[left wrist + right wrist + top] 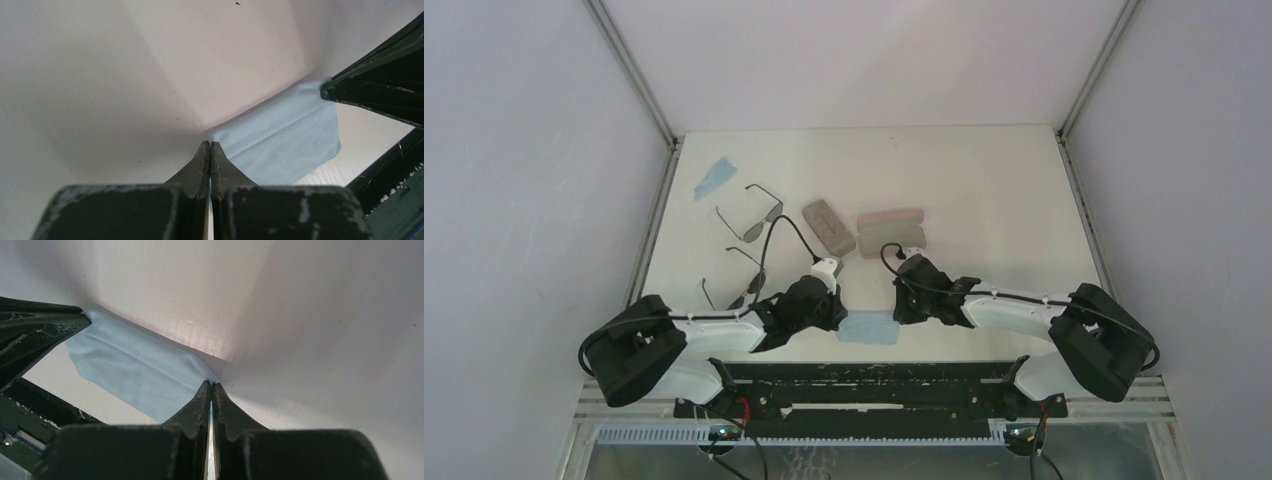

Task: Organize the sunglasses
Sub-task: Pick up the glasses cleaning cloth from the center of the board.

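Note:
Two pairs of sunglasses lie on the left of the white table in the top view. The pair with larger squarish lenses (751,229) is farther back, and the round-lensed pair (746,290) lies just beyond my left arm. My left gripper (840,321) (210,144) is shut, with its tip at the left corner of a light blue cloth (869,328) (285,145). My right gripper (899,317) (212,384) is shut, with its tip at the cloth's (130,367) right corner. The cloth lies flat. Neither wrist view shows any sunglasses.
A grey-brown case (828,227) lies mid-table. A pink case (890,216) and another grey-brown one (894,240) lie side by side to its right. A second light blue cloth (715,177) is at the back left. White walls enclose the table.

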Available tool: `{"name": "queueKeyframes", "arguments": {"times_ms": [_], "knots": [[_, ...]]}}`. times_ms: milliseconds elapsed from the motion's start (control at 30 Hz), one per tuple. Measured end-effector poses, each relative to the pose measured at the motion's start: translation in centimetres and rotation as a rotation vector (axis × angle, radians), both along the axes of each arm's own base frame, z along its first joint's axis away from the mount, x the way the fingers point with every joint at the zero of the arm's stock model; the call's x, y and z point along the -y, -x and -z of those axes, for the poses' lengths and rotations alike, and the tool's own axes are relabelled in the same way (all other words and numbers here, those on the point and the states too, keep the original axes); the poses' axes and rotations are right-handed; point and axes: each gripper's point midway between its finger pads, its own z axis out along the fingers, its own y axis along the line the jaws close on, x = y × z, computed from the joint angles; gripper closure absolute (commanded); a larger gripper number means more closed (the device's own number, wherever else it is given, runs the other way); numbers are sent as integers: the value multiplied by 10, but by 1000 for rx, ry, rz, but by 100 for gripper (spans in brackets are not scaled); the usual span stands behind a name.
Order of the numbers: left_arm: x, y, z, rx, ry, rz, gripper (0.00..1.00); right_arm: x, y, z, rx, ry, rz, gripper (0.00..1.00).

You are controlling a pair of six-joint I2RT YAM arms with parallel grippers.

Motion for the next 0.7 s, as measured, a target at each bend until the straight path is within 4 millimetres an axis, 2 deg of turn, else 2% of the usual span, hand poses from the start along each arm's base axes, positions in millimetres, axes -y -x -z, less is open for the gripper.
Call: {"name": "queueKeyframes", "arguments": {"times_ms": [133,333,567,700], "knots": [[1,2,-6,2,16,10,100,3,-4,-8,25,-7,12,100],[9,-2,-21,20,49,17,100,12,-23,-29,88,-46,61,100],[33,-21,-50,56,101,8,100,34,-45,-34,113,-45,123,100],[48,-38,-59,67,111,-6,100,43,-59,-37,121,-41,144,100]]}}
